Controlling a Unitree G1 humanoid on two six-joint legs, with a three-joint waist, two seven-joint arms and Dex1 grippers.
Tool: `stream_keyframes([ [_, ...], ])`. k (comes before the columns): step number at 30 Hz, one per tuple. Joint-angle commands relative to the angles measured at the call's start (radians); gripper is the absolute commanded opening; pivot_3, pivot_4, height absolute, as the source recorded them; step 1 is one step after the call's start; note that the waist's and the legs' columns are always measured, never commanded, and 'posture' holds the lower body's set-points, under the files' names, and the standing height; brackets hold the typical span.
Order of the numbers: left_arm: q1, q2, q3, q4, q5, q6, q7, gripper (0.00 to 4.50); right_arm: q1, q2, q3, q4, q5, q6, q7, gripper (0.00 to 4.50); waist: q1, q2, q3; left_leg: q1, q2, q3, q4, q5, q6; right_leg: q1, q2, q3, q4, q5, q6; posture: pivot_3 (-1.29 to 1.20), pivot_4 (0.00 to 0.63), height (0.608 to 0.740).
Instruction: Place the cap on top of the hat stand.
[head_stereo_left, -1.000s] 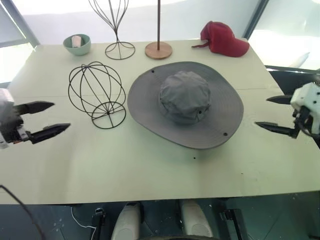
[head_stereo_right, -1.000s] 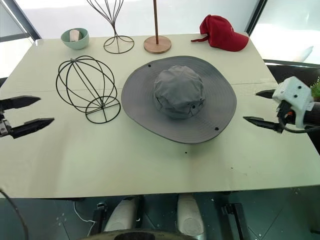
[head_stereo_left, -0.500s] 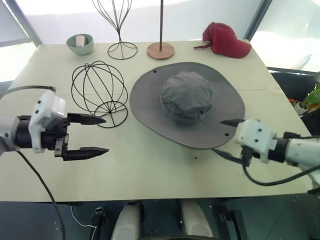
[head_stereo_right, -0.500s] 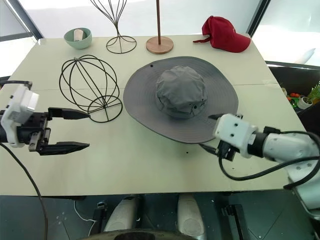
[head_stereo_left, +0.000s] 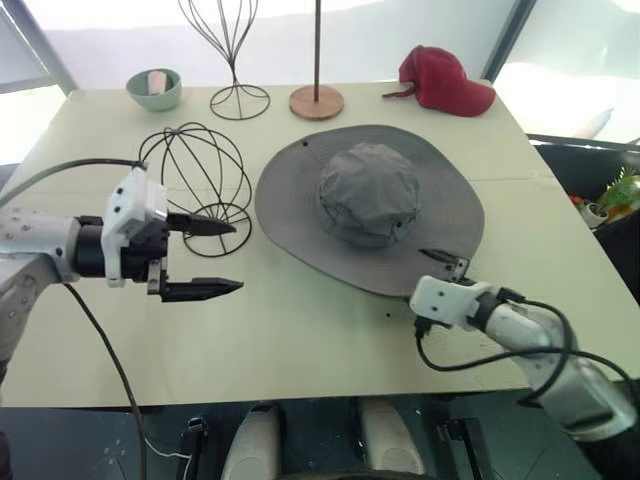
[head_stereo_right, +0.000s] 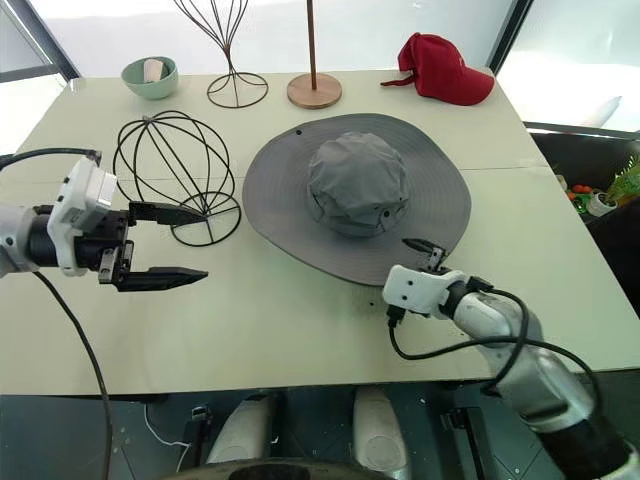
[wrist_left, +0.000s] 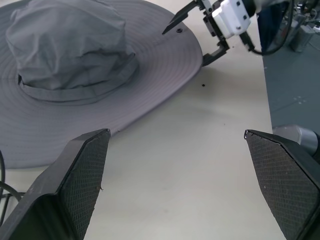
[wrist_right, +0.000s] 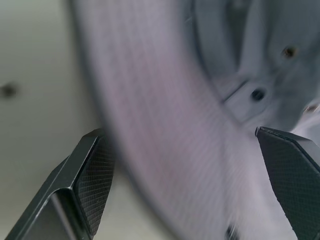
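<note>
The cap (head_stereo_left: 368, 193), a wide-brimmed grey sun hat, lies flat in the middle of the table. To its left stands the hat stand (head_stereo_left: 190, 172), a black wire globe on a ring base. My left gripper (head_stereo_left: 238, 257) is open beside the stand's base and points right toward the cap, nothing between its fingers. At the cap's near right edge my right gripper (wrist_left: 187, 42) is open, one finger over the brim (wrist_right: 165, 125) and the other at its edge; I cannot tell whether it touches.
Along the far edge stand a green bowl (head_stereo_left: 154, 88), a tall tulip-shaped wire stand (head_stereo_left: 232, 50), a pole on a round wooden base (head_stereo_left: 317, 100) and a red baseball cap (head_stereo_left: 447, 80). Bare table (head_stereo_left: 300, 330) lies in front of the cap.
My left gripper has moved right, up to the stand's base. My right gripper has swung in to the left and down to the brim's near edge. The cap has not moved.
</note>
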Motion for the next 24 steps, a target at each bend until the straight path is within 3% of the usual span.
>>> stream_keyframes([
  [1,-0.025,0.004,0.013,-0.004,-0.009,0.008,0.005,4.50,-0.039,0.059,0.004,0.093,-0.062,-0.018,-0.072,4.40,0.000,0.000,0.000,0.000,0.000,0.000,0.000,0.000,0.000,0.000,0.000,0.000,0.000,0.000,0.000,0.00,0.150,0.740],
  [3,-0.029,0.001,0.014,-0.003,-0.007,0.009,0.008,4.50,-0.053,0.076,0.004,0.129,-0.065,-0.038,-0.068,4.18,0.000,0.000,0.000,0.001,0.000,0.000,0.000,0.000,0.000,0.001,0.000,0.000,0.000,0.000,0.000,0.00,0.150,0.740],
  [6,-0.031,-0.003,0.014,-0.004,-0.005,0.012,0.012,4.50,-0.057,0.079,0.003,0.158,-0.069,-0.068,-0.061,3.04,0.003,0.000,0.000,0.001,0.000,0.000,0.000,0.000,0.000,0.001,0.000,0.000,0.000,0.000,0.000,0.00,0.150,0.740],
  [11,-0.022,-0.012,0.017,-0.016,-0.005,0.012,0.026,4.50,-0.069,0.081,-0.012,0.178,-0.064,-0.092,-0.041,0.24,0.001,0.000,0.000,0.001,0.000,0.000,0.000,0.000,0.000,0.001,0.000,0.000,0.001,0.000,0.000,0.00,0.150,0.740],
  [12,-0.019,-0.014,0.019,-0.018,-0.005,0.012,0.027,4.50,-0.070,0.081,-0.019,0.173,-0.056,-0.090,-0.033,0.05,0.001,0.000,0.000,0.001,0.000,0.000,0.000,0.000,0.000,0.000,0.000,0.000,0.002,0.000,0.000,0.00,0.150,0.740],
  [19,0.006,-0.037,0.072,-0.032,-0.036,0.029,0.079,4.50,-0.114,0.123,-0.134,0.082,0.139,0.040,0.096,0.05,0.001,0.000,0.000,0.003,0.000,0.000,0.000,0.000,0.000,0.000,0.000,0.000,0.009,0.000,0.000,0.00,0.150,0.740],
  [24,0.025,-0.060,0.162,-0.049,-0.095,0.070,0.156,4.50,-0.309,0.123,-0.237,0.051,0.324,0.164,0.202,0.05,-0.003,0.000,0.001,0.006,0.000,0.000,0.000,0.000,0.000,0.000,0.000,0.000,0.011,0.000,0.000,0.00,0.150,0.740],
])
